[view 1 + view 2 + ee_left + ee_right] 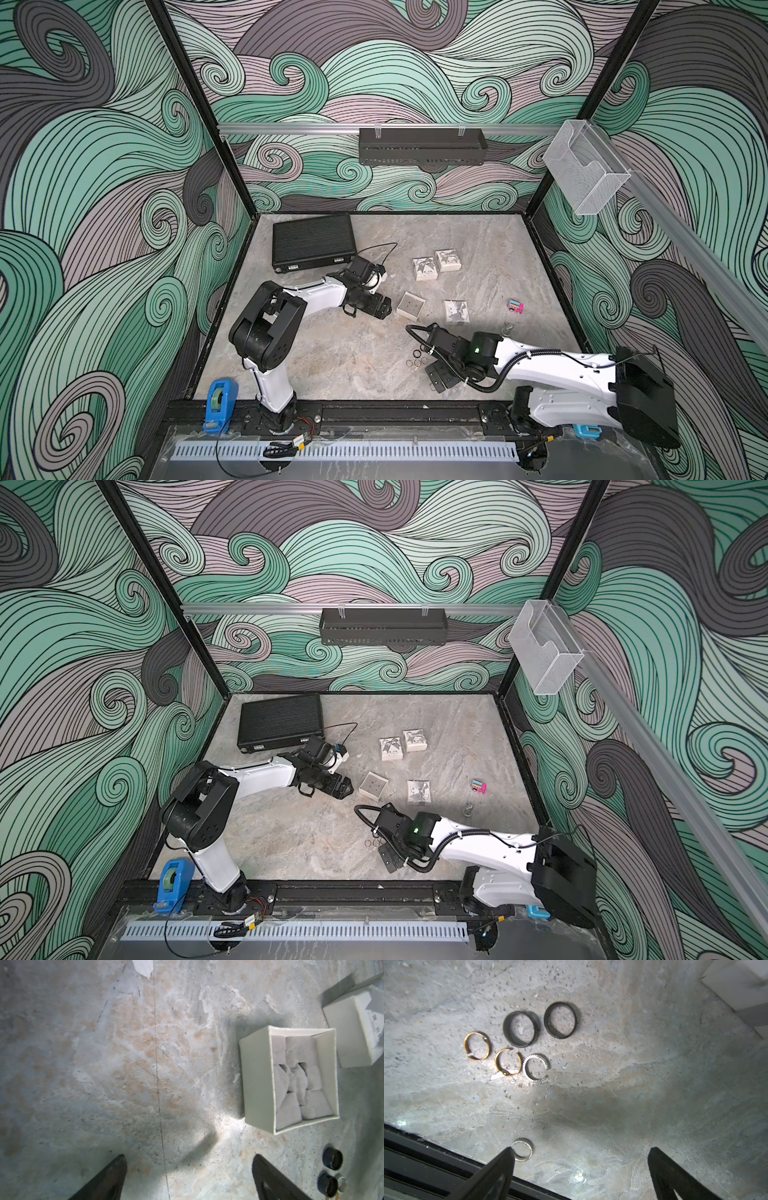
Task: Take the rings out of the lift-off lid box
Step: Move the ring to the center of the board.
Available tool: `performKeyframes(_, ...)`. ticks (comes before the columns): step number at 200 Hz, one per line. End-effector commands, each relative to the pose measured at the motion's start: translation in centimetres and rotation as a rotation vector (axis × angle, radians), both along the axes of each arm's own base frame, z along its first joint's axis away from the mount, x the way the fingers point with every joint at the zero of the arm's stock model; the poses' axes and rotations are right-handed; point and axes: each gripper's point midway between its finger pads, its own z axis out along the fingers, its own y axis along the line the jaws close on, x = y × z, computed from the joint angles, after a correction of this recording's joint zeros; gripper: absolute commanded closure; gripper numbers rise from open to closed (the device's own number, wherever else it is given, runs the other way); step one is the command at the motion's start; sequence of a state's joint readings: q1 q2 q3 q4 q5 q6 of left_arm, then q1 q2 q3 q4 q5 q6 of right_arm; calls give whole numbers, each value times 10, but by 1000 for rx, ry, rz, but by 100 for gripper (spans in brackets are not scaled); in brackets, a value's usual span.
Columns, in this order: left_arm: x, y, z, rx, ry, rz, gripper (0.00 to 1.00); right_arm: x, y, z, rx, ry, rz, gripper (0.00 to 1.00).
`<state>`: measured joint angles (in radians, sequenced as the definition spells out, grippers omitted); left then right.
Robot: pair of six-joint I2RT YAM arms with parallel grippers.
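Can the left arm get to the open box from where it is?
Probably yes. The left hand is open and sits right beside the box, with only bare table between them. The lid lies clear on the box's far side.

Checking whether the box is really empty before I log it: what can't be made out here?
- Open white cardboard box, left wrist view: grey foam slits are too shadowed to see into.
- Two lidded white bow-print boxes, in both top views: lids hide contents.
- Silvery toothed ring, right wrist view: right gripper finger covers part.
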<state>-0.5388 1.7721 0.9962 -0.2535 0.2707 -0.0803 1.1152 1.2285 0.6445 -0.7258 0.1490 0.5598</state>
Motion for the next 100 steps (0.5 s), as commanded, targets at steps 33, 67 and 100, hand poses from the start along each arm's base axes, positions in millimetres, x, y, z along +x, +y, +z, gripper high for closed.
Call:
performKeyframes(33, -2, 0, 4, -16, 3, 0, 5, -7, -2, -5, -30, -5, -24, 0)
performKeyframes(67, -2, 0, 4, -16, 2, -1, 5, -12, 0, -10, -54, 0, -13, 0)
performKeyframes(100, -2, 0, 4, -17, 5, -1, 5, -12, -2, -12, -72, -5, -21, 0)
